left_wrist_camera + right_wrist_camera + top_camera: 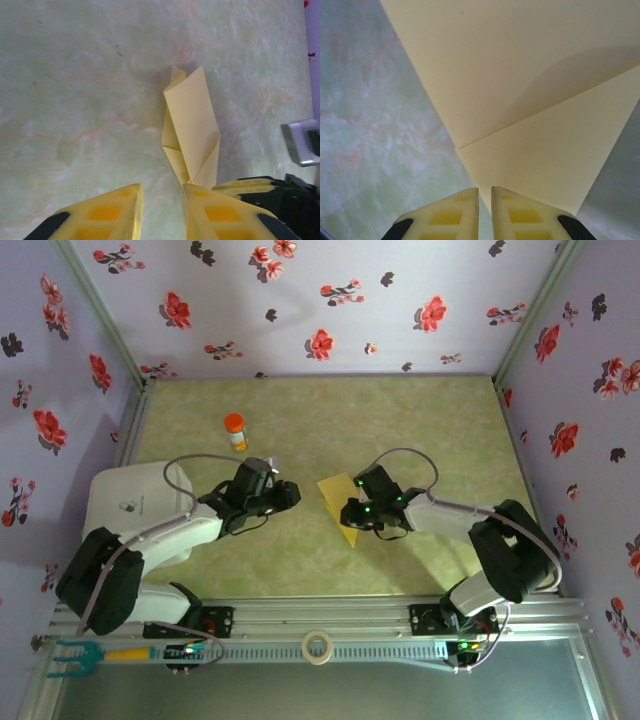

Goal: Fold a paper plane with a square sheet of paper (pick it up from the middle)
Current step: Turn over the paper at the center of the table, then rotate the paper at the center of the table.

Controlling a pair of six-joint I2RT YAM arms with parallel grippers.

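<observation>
- Lilac walls [300, 300] with red and black flowers on three sides; green marbled bench [430, 430] below.
- Mid-bench, between left gripper [292, 496] and right gripper [350, 515]: paper [335, 497], plain yellow, folded into a narrow pointed shape.
- Seen from left wrist: paper [192, 125] tilted up off bench, narrow end low and near, wider end high and away, several creases and overlapping flaps.
- Seen from right wrist: paper [520, 75] very close, spread across most of upper view, one straight fold edge slanting across it, near corner running down to fingers [520, 212].
- At paper's near right edge: right gripper [485, 192], almost together, only a thin slit between fingers, not clamped, over paper's near corner.
- Just left of paper, pointing at it: left gripper [162, 192], apart, bare bench in gap, nothing held; paper's narrow end just beside inner edge of one fingertip, touching or not impossible to tell.
- Far and left of paper: bottle [234, 431], small, orange-capped, upright, well apart from both grippers.
- At bench's left edge: white object [135, 505], rounded, partly behind left arm.
- Along near edge: rail [350, 615], with tape roll [318, 647] between arm bases and teal fork [75, 657], yellow-handled, at far left.
</observation>
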